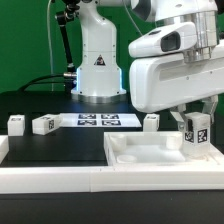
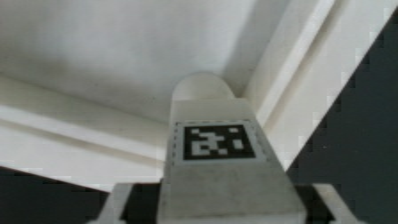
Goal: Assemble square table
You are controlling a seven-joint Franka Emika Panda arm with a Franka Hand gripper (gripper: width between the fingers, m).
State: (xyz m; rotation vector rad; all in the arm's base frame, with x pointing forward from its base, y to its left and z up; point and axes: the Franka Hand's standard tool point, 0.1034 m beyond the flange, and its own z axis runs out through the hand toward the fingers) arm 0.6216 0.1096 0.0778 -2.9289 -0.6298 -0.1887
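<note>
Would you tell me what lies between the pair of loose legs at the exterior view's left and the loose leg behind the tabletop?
The marker board lies flat between them; only the exterior view shows it.

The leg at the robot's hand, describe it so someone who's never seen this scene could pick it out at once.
Start at the white square tabletop on the exterior view's right. At its near right corner, a short white leg with a black-and-white tag stands between the fingers of the hand. The other three legs lie free on the black table, further left.
</note>
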